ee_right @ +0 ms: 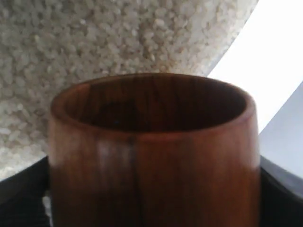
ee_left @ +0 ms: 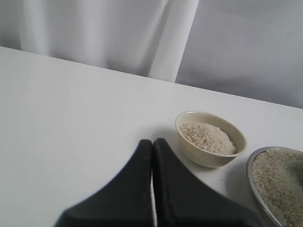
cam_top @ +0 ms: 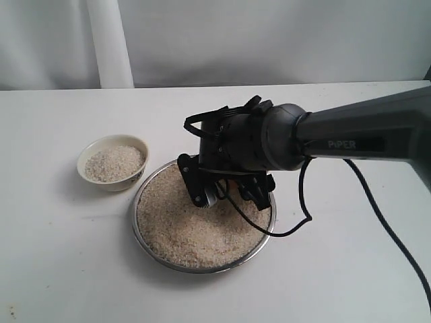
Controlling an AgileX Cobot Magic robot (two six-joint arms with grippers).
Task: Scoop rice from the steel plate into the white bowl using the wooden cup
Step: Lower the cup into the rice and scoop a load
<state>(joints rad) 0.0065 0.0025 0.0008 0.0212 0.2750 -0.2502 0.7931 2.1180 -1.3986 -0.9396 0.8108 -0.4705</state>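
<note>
The steel plate [cam_top: 202, 268] lies at the table's centre, filled with rice [cam_top: 182, 232]. My right gripper [cam_top: 229, 195] hangs just over the plate's far side, shut on the wooden cup [ee_right: 151, 161]. The cup's dark inside shows no grains, and plate rice [ee_right: 71, 47] lies right beyond its mouth. In the exterior view the cup is almost hidden by the gripper. The white bowl [cam_top: 118, 183] stands to the left of the plate and holds a mound of rice [cam_top: 114, 163]. My left gripper [ee_left: 152, 143] is shut and empty above bare table, well away from the bowl [ee_left: 203, 157].
A black cable [cam_top: 303, 202] loops down from the right arm beside the plate's right rim. A white curtain [cam_top: 108, 40] hangs behind the table's far edge. The plate's rim [ee_left: 249, 171] shows at the edge of the left wrist view.
</note>
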